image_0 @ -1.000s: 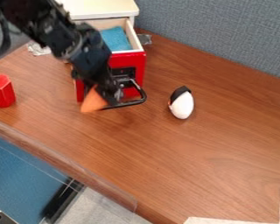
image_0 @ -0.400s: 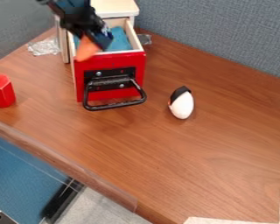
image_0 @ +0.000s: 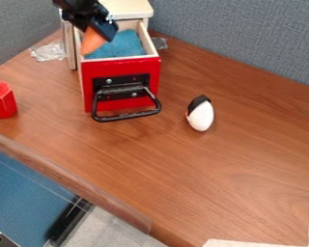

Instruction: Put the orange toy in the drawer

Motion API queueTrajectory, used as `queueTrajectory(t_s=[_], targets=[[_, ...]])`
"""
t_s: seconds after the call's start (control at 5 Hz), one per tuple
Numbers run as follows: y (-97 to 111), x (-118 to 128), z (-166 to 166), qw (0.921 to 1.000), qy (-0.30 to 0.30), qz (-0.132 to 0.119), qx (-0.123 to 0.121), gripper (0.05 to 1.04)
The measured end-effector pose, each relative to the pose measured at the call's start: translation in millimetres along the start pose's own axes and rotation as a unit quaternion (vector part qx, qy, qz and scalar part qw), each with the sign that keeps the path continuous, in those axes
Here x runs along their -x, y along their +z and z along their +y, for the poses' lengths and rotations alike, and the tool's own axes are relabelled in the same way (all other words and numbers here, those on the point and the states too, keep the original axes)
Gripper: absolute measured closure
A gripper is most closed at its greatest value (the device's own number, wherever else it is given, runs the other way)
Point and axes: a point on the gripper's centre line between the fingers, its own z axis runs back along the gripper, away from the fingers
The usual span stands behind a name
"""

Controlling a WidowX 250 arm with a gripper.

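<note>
In the camera view, we see the end effector (image_0: 99,32) gripping the orange toy (image_0: 92,41) at the near left corner of the open drawer (image_0: 147,72). By our reckoning most of the job is done: the toy is off the counter (image_0: 183,166) and the drawer stands pulled out, blue material (image_0: 127,45) inside it. What we judge is left is to bring the toy fully inside the walls, lower it and let go.

The arm is cut off by the top edge, and the toy's upper part is tucked behind the grip. The toy overlaps the drawer's left wall from this angle, so we can't tell how high it hangs, or whether it touches the rim. The end effector also covers part of the drawer's back left corner, and we can't make out how deep the blue material sits.
</note>
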Motion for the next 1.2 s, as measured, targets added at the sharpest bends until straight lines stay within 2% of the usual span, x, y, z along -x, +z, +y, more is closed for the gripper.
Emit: queueTrajectory(t_s=[0.2, 0.4, 0.6, 0.8, 1.0, 1.2], targets=[[-19, 5, 7, 0.9998, 0.019, -0.006, 0.002, 0.467], [-28, 1, 4, 0.9994, 0.028, -0.016, 0.014, 0.467], [-31, -2, -3, 0.9991, 0.025, -0.025, 0.025, 0.388], [-35, 2, -6, 0.9997, 0.011, -0.019, 0.005, 0.125], [-32, 12, -18, 0.9998, -0.002, -0.019, -0.005, 0.082], [-5, 16, -31, 0.9986, -0.029, -0.036, -0.026, 0.084]])
